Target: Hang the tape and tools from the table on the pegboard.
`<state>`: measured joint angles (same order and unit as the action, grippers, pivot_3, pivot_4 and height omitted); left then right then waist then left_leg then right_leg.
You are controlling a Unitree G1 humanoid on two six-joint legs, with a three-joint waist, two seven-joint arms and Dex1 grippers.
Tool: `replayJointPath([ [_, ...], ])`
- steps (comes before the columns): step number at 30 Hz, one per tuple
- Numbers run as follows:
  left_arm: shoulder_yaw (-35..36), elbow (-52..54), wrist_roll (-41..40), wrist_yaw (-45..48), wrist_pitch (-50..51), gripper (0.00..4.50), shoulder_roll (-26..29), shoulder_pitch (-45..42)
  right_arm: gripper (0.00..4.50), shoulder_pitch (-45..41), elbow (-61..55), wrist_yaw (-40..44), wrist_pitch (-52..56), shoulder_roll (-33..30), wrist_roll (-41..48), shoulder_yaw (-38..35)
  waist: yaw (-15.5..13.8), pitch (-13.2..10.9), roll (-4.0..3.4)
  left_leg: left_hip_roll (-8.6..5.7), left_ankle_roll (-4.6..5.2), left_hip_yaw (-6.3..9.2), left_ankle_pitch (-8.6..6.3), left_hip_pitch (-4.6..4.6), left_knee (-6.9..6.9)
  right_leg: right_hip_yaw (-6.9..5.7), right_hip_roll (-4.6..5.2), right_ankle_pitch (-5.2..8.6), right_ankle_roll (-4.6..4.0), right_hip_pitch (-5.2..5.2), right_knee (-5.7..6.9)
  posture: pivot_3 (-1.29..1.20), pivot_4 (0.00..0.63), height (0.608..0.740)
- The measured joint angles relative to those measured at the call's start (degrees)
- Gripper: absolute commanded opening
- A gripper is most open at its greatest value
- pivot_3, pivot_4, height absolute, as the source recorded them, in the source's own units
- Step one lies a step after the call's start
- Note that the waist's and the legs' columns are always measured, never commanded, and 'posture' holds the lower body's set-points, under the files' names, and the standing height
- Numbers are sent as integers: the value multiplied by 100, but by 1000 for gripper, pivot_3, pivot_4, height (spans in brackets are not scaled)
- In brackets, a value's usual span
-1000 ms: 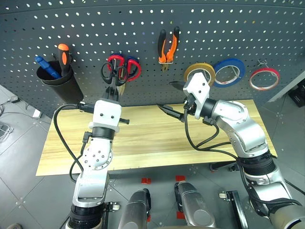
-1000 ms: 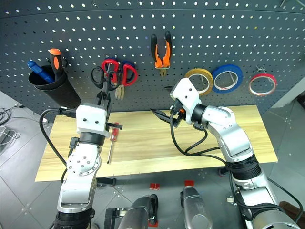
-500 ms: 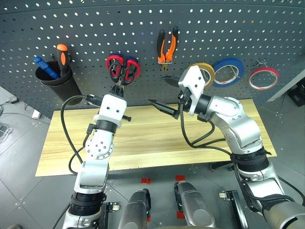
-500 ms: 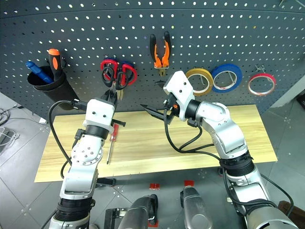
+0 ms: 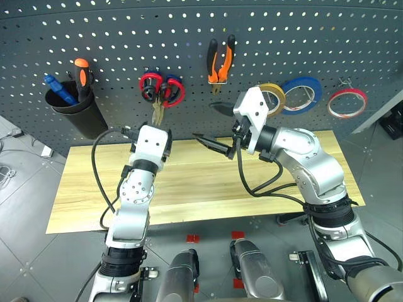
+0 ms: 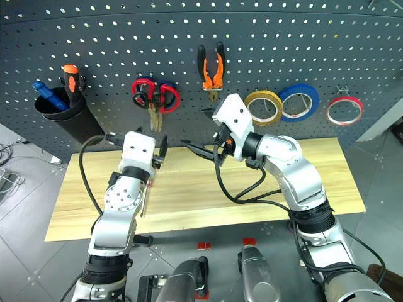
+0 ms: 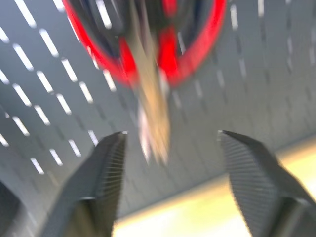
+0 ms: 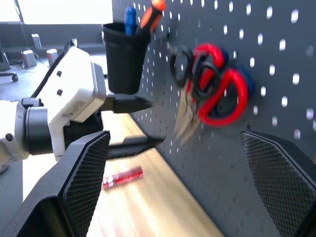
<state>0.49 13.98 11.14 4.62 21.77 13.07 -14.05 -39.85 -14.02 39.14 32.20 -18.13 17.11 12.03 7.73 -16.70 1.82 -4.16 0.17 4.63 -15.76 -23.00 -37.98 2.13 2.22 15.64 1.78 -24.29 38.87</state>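
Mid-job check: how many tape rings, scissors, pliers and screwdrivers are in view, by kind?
Tape rings: 3 (yellowish-tan tape, blue tape, red-pink tape)
Scissors: 2 (black-handled scissors, red-handled scissors)
Pliers: 1 (orange-and-black pliers)
Screwdrivers: 2 (red-handled screwdriver, orange-and-black screwdriver)
Total: 8

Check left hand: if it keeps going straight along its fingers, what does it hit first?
Probably the pegboard, just below the hanging scissors' blade tips. The left hand is open and empty, and the left wrist view puts those tips between and just above its fingertips. Depth is unclear, so the blades might graze first.
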Motion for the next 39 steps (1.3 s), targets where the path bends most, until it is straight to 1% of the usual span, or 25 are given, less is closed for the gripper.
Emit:
replayJointPath([
  [2, 319, -15, -477, 219, 518, 3846, -118, 48, 4500, 119, -133, -111, 476, 6, 34, 21, 19, -13, 2, 3, 1, 0, 0, -1, -2, -2, 0, 0, 0, 0, 4, -240, 331, 740],
  [4, 637, -99, -800, 407, 998, 3846, -36, 38, 4500, 234, -288, -210, 817, 28, 97, 57, 38, -32, 4, 6, 1, 0, 0, 2, -2, -2, -3, 0, 0, 0, 9, -242, 341, 740],
  [7, 1088, -413, -1231, 688, 1683, 3846, 253, -43, 4500, 267, -609, -420, 1615, 82, 220, 156, 56, -88, 2, 10, 0, 2, 1, 5, -3, -5, -7, -5, -8, -1, 14, -241, 351, 740],
  [9, 1320, -807, -1442, 853, 2047, 3846, 483, -227, 4500, 219, -755, -540, 2283, 193, 396, 239, 47, -108, 2, 12, -1, 6, 1, 4, -5, -11, -8, -7, -11, -2, 13, -239, 351, 740],
  [12, 1370, -1298, -1630, 1050, 2351, 3846, 709, -540, 4500, 82, -852, -619, 2859, 352, 601, 289, 33, -116, 2, 10, -1, 6, 1, 1, -4, -10, -8, -7, -11, -2, 7, -240, 350, 740],
  [16, 1328, -2149, -1686, 1130, 2392, 3846, 806, -964, 4500, -179, -864, -810, 3200, 500, 671, 306, 23, -117, 3, 7, -2, 4, 0, 0, -4, -10, -4, -7, -11, -4, 3, -245, 348, 740],
  [20, 1220, -3062, -1655, 1147, 2258, 3846, 900, -1279, 4500, -254, -855, -896, 3392, 541, 688, 363, 32, -118, 4, 9, -4, 4, 0, -4, 1, -13, -4, -8, -12, -14, 2, -263, 346, 740],
  [24, 1212, -3891, -1652, 1223, 2120, 3846, 1032, -1517, 4500, -379, -832, -867, 3462, 466, 702, 449, 66, -118, 3, 9, -5, -2, -1, -5, 2, -11, -4, -8, -12, -22, 3, -264, 344, 740],
  [27, 1116, -4518, -1623, 1298, 1828, 3846, 1148, -1788, 4500, -424, -799, -791, 3461, 390, 708, 494, 55, -118, 4, 12, -5, -1, -1, -4, 2, -15, -4, -8, -12, -21, 4, -268, 336, 740],
  [31, 1098, -5087, -1591, 1350, 1454, 2996, 1209, -2049, 4500, -481, -757, -713, 3451, 313, 712, 505, 55, -117, 4, 11, -5, -3, 0, -3, -2, -14, -2, -8, -11, -18, 6, -268, 328, 740],
  [37, 1030, -5216, -1580, 1467, 1183, 1091, 1276, -2035, 4500, -496, -673, -621, 3410, 228, 710, 515, 65, -117, 4, 12, -9, -3, 1, -3, 0, -15, -2, -8, -11, -21, 7, -257, 312, 740],
  [38, 1008, -5119, -1583, 1502, 1164, 915, 1305, -1948, 4500, -516, -639, -582, 3374, 216, 709, 527, 76, -117, 4, 12, -10, -4, 1, -4, 0, -15, -2, -8, -11, -22, 6, -257, 312, 740],
  [39, 1005, -4989, -1588, 1525, 1160, 916, 1329, -1831, 4500, -535, -619, -540, 3326, 185, 708, 547, 84, -117, 4, 12, -10, -7, 1, -4, 1, -12, -1, -9, -11, -24, 5, -255, 305, 740],
])
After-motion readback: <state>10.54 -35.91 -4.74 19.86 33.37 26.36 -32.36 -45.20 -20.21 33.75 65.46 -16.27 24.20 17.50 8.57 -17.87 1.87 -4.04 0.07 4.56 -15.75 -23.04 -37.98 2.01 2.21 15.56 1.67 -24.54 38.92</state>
